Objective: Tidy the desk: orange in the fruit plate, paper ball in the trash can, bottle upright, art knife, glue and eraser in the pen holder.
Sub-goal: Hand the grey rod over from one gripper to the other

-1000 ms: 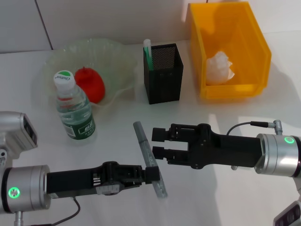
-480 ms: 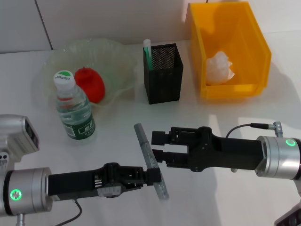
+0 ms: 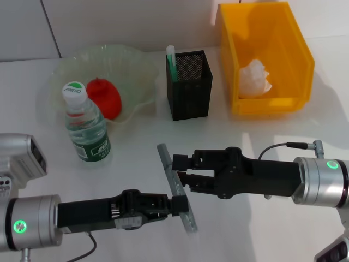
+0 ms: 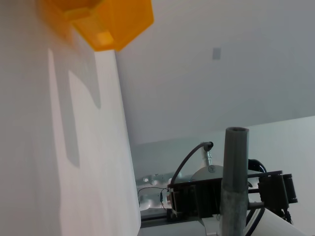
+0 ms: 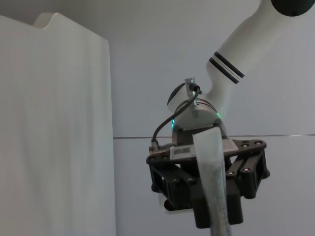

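Left claw (image 3: 177,204) is gripping the art knife (image 3: 175,186) near its lower half, holding it above the bench (image 3: 262,131) with the long grey body tilted, its upper end leaning away from us. Right claw (image 3: 180,170) is reaching in from the right with its jaws parted on either side of the knife's upper half; we are not seeing contact yet, so we are treating it as open. We are judging this to be a hand-over from left to right.

We are expecting the knife to handle as a light, stiff, slim bar with a smooth casing that could twist or slide in a two-point grip. We are recommending a hold across the flat sides of the body, just above the left claw's grip, and well clear of whichever end carries the blade; we cannot tell which end that is.

We are noting the pen holder (image 3: 189,84) standing upright between the fruit plate (image 3: 136,60) and the trash can (image 3: 264,54), with a green-and-white stick already in it. The orange (image 3: 104,98) is sitting in the plate, the paper ball (image 3: 255,76) is lying in the can, and the bottle (image 3: 87,125) is standing upright just in front of the plate.
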`<state>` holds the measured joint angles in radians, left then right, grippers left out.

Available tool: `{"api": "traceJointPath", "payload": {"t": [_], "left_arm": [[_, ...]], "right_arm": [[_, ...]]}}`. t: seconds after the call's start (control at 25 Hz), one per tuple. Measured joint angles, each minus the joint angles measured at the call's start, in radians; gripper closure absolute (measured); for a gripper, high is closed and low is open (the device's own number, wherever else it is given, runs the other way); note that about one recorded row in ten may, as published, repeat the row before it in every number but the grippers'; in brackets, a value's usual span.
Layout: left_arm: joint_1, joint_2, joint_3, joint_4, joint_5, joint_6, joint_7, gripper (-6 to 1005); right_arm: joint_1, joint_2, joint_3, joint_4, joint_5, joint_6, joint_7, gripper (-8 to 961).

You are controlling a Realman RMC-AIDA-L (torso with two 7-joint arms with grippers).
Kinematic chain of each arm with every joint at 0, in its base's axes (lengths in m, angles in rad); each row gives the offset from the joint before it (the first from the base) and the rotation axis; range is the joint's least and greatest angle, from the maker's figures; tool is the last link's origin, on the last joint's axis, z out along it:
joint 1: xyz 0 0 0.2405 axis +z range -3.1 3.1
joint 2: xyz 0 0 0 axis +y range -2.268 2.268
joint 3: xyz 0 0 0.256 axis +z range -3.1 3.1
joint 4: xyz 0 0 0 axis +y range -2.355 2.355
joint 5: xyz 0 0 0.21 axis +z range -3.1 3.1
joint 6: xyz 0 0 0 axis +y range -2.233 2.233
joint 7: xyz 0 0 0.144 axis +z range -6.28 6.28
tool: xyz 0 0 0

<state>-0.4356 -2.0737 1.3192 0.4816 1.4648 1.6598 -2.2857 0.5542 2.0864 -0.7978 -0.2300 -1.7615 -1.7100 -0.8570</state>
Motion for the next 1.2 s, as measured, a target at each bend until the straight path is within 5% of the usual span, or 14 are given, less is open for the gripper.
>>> {"api": "traceJointPath", "payload": {"t": [1.2], "left_arm": [[0.000,0.000,0.004,0.000,-0.036,0.011,0.013,862]], "right_arm": [[0.033,0.001,-0.023,0.008,0.002,0.005,-0.022,735]]}}
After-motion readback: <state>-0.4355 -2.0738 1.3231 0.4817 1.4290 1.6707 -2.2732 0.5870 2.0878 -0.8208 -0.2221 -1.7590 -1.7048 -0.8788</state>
